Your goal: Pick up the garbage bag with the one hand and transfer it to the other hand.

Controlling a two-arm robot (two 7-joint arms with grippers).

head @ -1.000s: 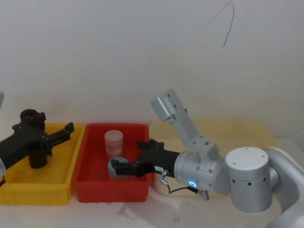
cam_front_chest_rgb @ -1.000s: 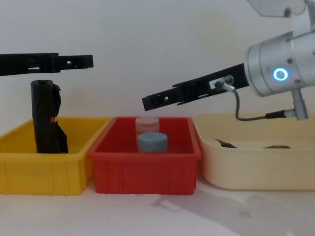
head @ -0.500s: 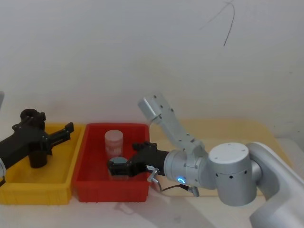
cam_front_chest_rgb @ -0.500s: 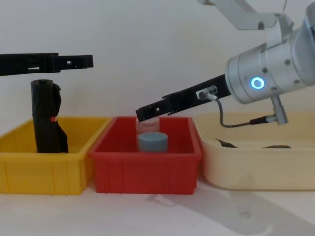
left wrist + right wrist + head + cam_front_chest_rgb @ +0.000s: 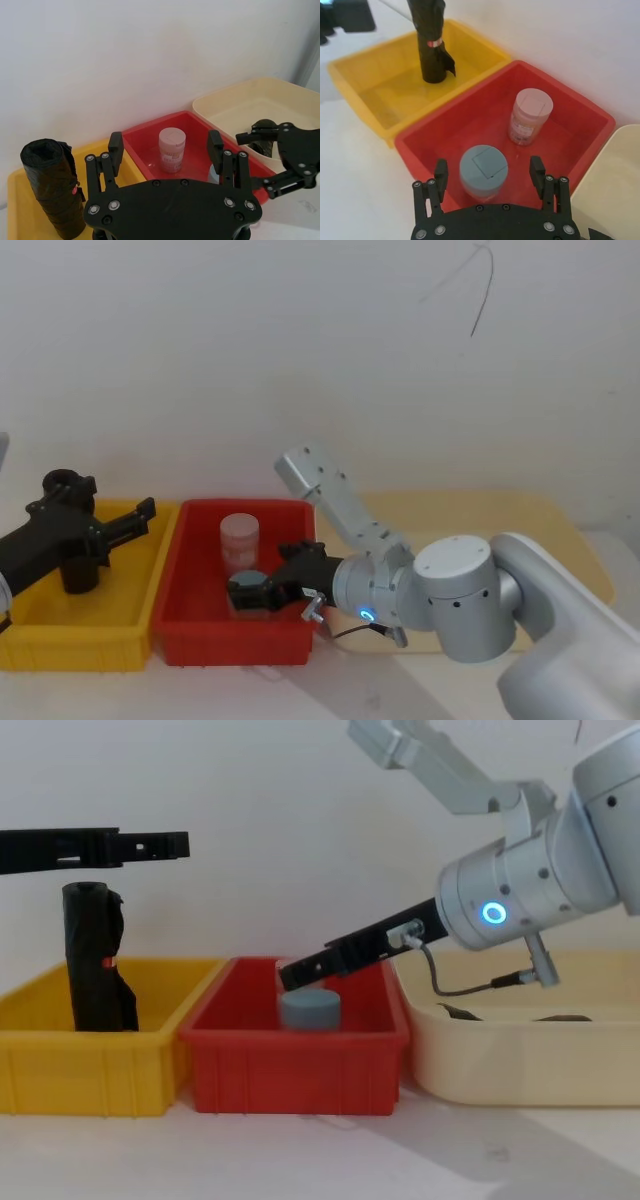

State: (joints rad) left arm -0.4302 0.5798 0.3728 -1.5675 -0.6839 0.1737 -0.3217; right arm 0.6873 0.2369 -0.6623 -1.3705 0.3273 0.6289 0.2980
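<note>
The right tool (image 5: 488, 172) is spread wide and holds nothing. Its two fingers straddle the blue-lidded jar (image 5: 483, 170) from just above, without touching it. Over the last second this tool has swung leftward and dipped. In the chest view its tip was clear above the red bin (image 5: 300, 1070); it now sits down at the bin's rim, right over the jar lid. A pink jar (image 5: 530, 117) stands just behind the blue-lidded one in the same bin.

The left tool (image 5: 165, 145) has not moved. It hangs open and empty above the yellow bin (image 5: 90, 1070), over a stickered black roll (image 5: 95, 960) that stands upright there.

The garbage bag (image 5: 263, 147) appears to be the dark roll standing in the yellow bin, to the left of the red bin. All three bins sit side by side on the worktop.

As I judge it, the shift takes the right tool away from the cream bin and lines it up with a jar that has no part in the task. The pick-up has not begun, and the right tool would need to go further leftward to reach the bag.
</note>
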